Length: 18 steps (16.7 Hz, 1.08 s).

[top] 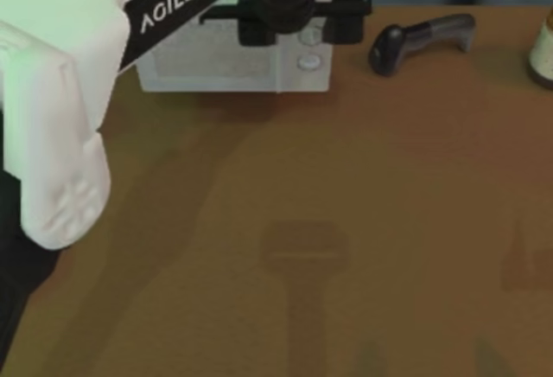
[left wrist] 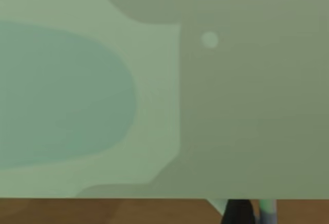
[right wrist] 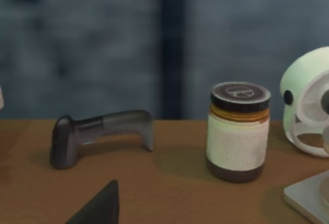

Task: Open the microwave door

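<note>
Top view: the microwave (top: 233,61) stands at the far edge of the tabletop (top: 346,221), left of centre, its door (top: 212,59) apparently closed. Our left tool (top: 298,14) hangs over its top front edge; we cannot tell whether the fingers are apart. Our right tool is out of view. Risk: a misjudged hook slips off and shoves the microwave toward the scanner (top: 419,40) and jar (right wrist: 237,131)
</note>
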Motion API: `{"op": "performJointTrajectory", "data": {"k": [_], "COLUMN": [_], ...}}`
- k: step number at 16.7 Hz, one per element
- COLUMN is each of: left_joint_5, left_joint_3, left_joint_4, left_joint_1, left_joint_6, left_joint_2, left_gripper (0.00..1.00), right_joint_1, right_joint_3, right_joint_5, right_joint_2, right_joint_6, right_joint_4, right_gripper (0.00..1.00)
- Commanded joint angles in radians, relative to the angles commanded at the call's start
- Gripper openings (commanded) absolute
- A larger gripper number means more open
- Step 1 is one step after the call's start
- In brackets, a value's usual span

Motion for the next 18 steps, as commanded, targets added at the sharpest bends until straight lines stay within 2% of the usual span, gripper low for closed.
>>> {"op": "performJointTrajectory", "data": {"k": [8,9,18], "left_joint_5": [0.0,0.022,-0.015], "left_joint_3": [0.0,-0.022,-0.227], "left_joint_4": [0.0,0.005,0.087], "left_joint_1": [0.0,-0.035,-0.03], "left_joint_6": [0.0,-0.008,-0.029], "left_joint_2": [0.0,-0.022,-0.132], "left_gripper": [0.0,0.0,0.0], "right_joint_1": [0.0,0.0,0.0], "right_joint_3": [0.0,0.0,0.0], "right_joint_5": [0.0,0.0,0.0], "right_joint_2": [0.0,0.0,0.0], "right_joint_6": [0.0,0.0,0.0], "right_joint_4": [0.0,0.0,0.0], "right_gripper": [1.0,1.0,1.0]}}
